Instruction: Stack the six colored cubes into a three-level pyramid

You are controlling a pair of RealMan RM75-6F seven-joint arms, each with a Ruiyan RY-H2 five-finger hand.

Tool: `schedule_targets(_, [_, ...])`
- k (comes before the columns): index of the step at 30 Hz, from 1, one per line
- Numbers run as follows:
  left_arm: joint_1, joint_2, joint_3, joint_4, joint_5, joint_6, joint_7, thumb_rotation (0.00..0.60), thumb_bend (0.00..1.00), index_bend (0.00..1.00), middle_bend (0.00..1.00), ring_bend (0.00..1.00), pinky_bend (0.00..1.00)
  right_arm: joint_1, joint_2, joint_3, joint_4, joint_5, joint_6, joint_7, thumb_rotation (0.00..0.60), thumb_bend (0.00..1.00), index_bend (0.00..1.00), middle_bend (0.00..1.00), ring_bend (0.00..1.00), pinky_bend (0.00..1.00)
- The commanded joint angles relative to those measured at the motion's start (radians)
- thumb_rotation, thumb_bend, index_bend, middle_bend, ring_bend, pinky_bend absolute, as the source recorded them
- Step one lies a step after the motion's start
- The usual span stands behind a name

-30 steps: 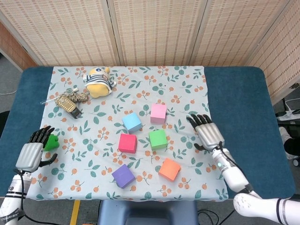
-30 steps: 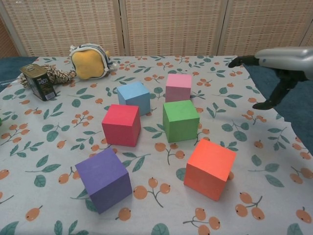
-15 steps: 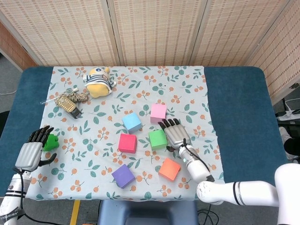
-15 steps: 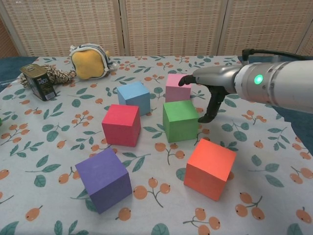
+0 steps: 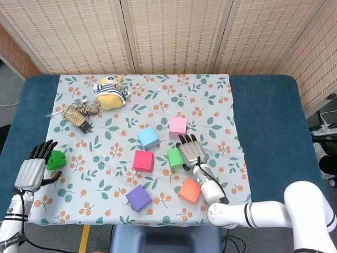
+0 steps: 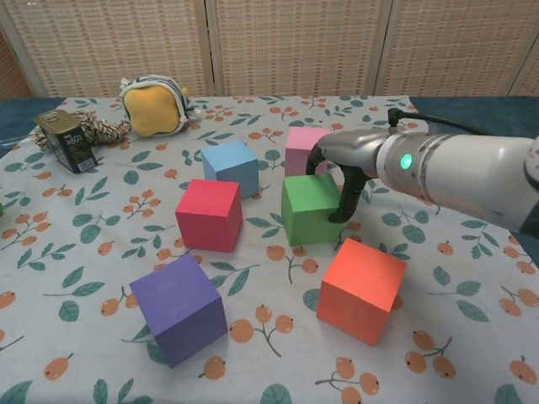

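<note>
Six colored cubes sit apart on a floral tablecloth point(image 5: 210, 100), none stacked. The green cube point(image 6: 310, 208) serves as the landmark, near the middle of the cloth. The right hand point(image 6: 341, 168) reaches over the green cube from its right side, fingers reaching down behind it and thumb hanging down against its right face; whether it truly grips the cube cannot be told. The red cube point(image 6: 209, 214) stands just left of the green cube, with a gap between them. The blue cube point(image 6: 230, 166) lies behind and to the left of it, and the pink cube point(image 6: 303, 149) directly behind it, partly hidden by the hand. The orange cube point(image 6: 360, 289) is in front and to the right of the green cube, the purple cube point(image 6: 178, 308) in front and to the left. Far left of the green cube, at the cloth's edge, the left hand point(image 5: 32, 169) rests with fingers loosely apart beside a small green block point(image 5: 56, 159), holding nothing
</note>
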Motion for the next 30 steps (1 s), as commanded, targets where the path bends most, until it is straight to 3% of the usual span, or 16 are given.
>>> schedule_targets(1, [0.001,0.001,-0.001,-0.001,0.004,-0.002,-0.002,0.6,0.31,0.0,0.0,0.0,0.09,-0.001,-0.019,-0.004,0.012,-0.025,0.032,0.009,0.6,0.17,0.52,0.1,0.0,0.06])
schedule_targets(5, [0.002,0.003,-0.004,0.002,0.009,-0.009,-0.014,0.6,0.31,0.0,0.0,0.0,0.09,-0.009,-0.029,-0.002,-0.006,-0.063,0.081,0.02,0.6,0.17,0.67,0.22,0.0,0.16])
schedule_targets(10, [0.004,0.007,-0.007,0.0,0.016,-0.011,-0.025,0.6,0.31,0.0,0.0,0.0,0.09,-0.011,-0.025,0.018,-0.073,-0.037,0.122,0.008,0.6,0.17,0.73,0.26,0.03,0.19])
schedule_targets(18, [0.009,0.019,-0.011,-0.004,0.026,-0.013,-0.048,0.6,0.31,0.0,0.0,0.0,0.09,0.012,-0.071,0.063,-0.112,0.004,0.191,-0.021,0.6,0.17,0.75,0.26,0.03,0.2])
schedule_targets(24, [0.011,0.021,-0.014,-0.002,0.027,-0.019,-0.055,0.6,0.31,0.0,0.0,0.0,0.09,0.034,-0.11,0.125,-0.096,0.092,0.191,-0.027,0.6,0.17,0.77,0.26,0.03,0.2])
schedule_targets(30, [0.012,0.022,-0.017,-0.002,0.025,-0.023,-0.055,0.6,0.31,0.0,0.0,0.0,0.09,0.051,-0.129,0.138,-0.075,0.124,0.182,-0.041,0.6,0.17,0.78,0.26,0.03,0.21])
